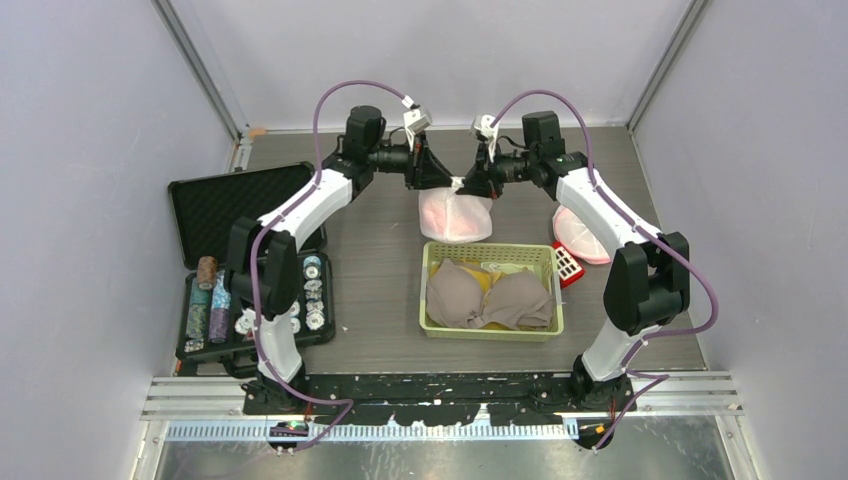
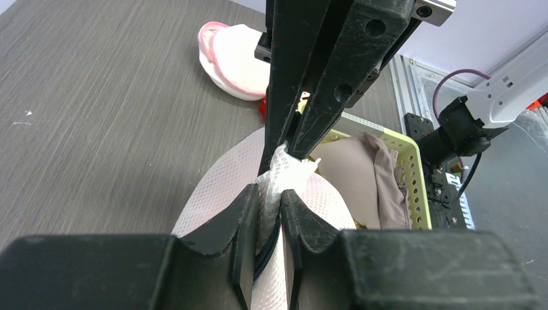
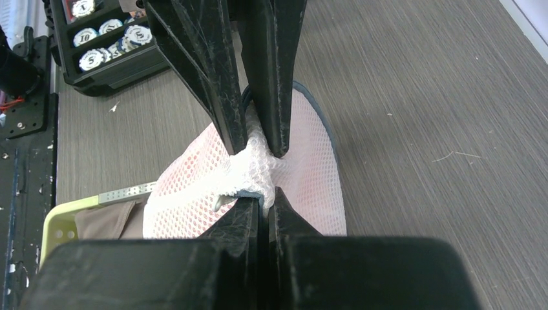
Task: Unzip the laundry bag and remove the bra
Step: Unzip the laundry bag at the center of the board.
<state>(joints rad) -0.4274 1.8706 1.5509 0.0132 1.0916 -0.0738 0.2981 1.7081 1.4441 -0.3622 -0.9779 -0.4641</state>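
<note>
The laundry bag (image 1: 456, 216), white mesh with pink showing through it, hangs over the table behind the basket, and both grippers are at its top. My left gripper (image 2: 270, 208) is still slightly open around a bunched fold of mesh beside the dark zipper. My right gripper (image 3: 266, 197) is shut on the bag's (image 3: 304, 174) dark-edged rim, just opposite the left one (image 3: 257, 147). In the top view the two grippers meet tip to tip, left (image 1: 443, 181) and right (image 1: 470, 186). The bra inside is only a pink tint through the mesh (image 2: 213, 187).
A yellow-green basket (image 1: 431, 290) with beige bras lies just in front of the bag. A white and pink laundry bag and a small red object (image 1: 567, 265) lie to the right. An open black case of poker chips (image 1: 250, 262) sits at the left.
</note>
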